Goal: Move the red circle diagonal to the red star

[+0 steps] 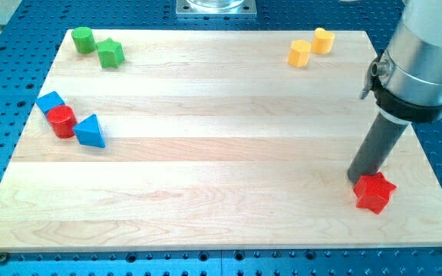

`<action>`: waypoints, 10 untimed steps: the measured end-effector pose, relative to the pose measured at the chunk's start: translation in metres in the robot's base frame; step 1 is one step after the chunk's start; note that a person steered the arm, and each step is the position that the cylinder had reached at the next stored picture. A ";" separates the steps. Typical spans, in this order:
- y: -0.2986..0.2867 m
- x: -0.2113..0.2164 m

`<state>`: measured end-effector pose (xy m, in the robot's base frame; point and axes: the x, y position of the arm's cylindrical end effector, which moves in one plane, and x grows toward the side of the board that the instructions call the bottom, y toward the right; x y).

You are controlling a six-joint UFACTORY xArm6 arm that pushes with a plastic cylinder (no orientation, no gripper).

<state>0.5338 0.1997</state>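
The red circle (61, 121) stands at the view's left, wedged between a blue cube (50, 102) above-left and a blue triangle (90, 131) to its right. The red star (375, 192) lies at the view's lower right. My tip (357, 178) rests on the board just left of and slightly above the red star, touching or nearly touching it. The rod rises up-right to the arm's grey body (428, 54). The tip is far from the red circle.
A green circle (83, 39) and a green star (110, 53) sit at the view's top left. Two yellow blocks (300, 53) (323, 40) sit at the top right. The wooden board (221, 153) lies on a blue perforated table.
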 end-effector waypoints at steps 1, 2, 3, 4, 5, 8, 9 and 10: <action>0.009 -0.002; -0.111 -0.007; -0.175 -0.063; -0.211 -0.125; -0.292 -0.158; -0.483 -0.182; -0.504 -0.151; -0.481 -0.110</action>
<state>0.4234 -0.2808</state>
